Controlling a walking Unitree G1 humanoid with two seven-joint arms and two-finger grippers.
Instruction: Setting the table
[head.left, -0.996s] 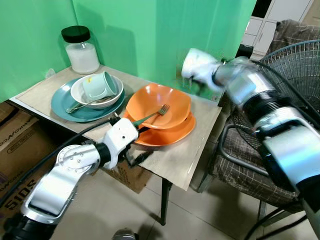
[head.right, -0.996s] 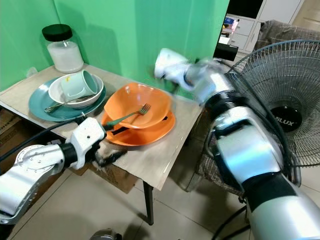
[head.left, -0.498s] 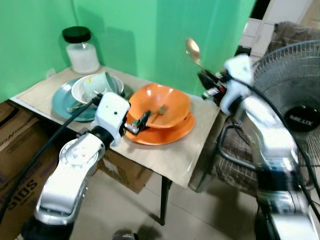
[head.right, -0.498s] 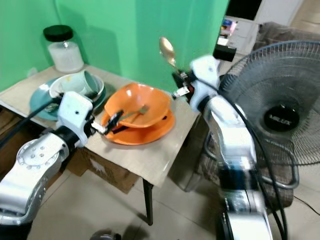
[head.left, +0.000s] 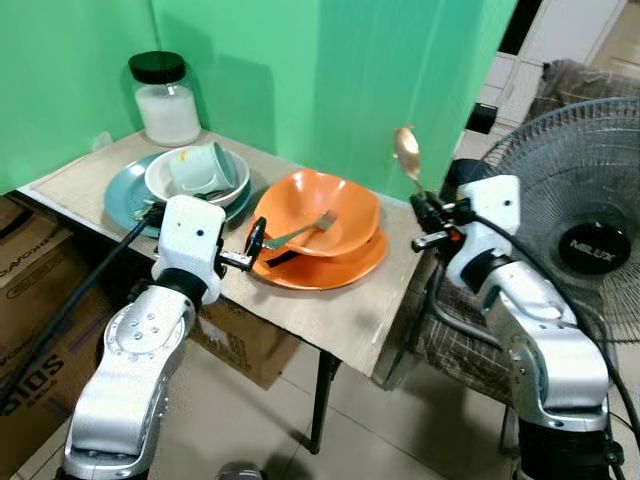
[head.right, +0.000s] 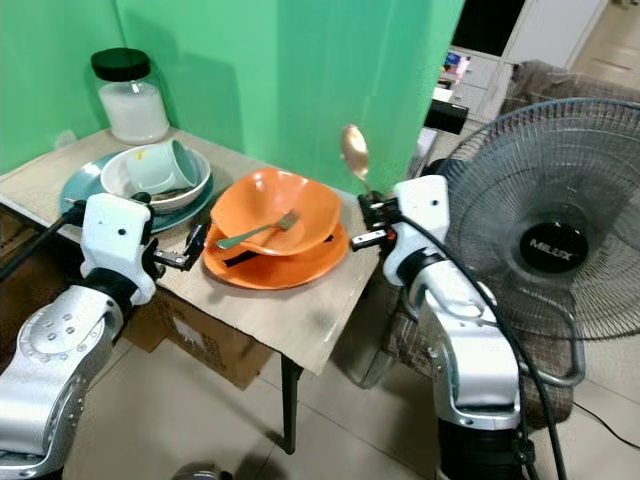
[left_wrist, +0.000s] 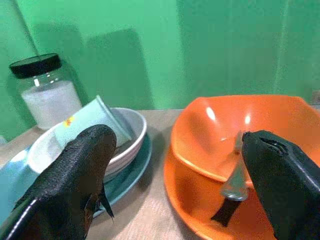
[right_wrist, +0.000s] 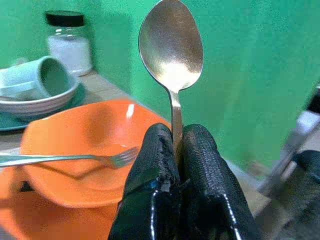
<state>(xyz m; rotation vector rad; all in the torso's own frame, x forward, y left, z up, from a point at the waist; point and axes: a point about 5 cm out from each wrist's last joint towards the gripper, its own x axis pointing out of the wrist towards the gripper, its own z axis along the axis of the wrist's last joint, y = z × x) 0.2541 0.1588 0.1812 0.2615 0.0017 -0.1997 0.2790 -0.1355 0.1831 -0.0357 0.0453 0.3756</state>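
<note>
1. A small table (head.left: 330, 320) was seen standing against a green wall (head.left: 300, 70), with dishes gathered on its top.
2. An orange bowl (head.left: 318, 210) was nested on an orange plate (head.left: 340, 272) near the middle of the table, and a fork (head.left: 298, 232) was laid across the bowl with its tines inside it and its handle over the rim.
3. To the robot's left of these, a teal plate (head.left: 118, 205) was stacked with a white bowl (head.left: 160, 180), and a pale green mug (head.left: 205, 167) was tipped on its side inside that bowl.
4. A glass jar (head.left: 166, 100) with a black lid was placed behind the teal plate, near the wall.
5. A spoon (head.left: 407, 158) was held upright by the right gripper (head.left: 430, 215) beside the table's right edge, the bowl of the spoon uppermost; its two black fingers (right_wrist: 160, 165) were pressed together on the handle.
6. The left gripper (head.left: 252, 250) was held at the front edge of the table, just beside the orange plate, with its fingers (left_wrist: 75, 170) spread wide and nothing between them.
7. A standing fan (head.left: 580, 230) was seen to the right, behind the right arm.
</note>
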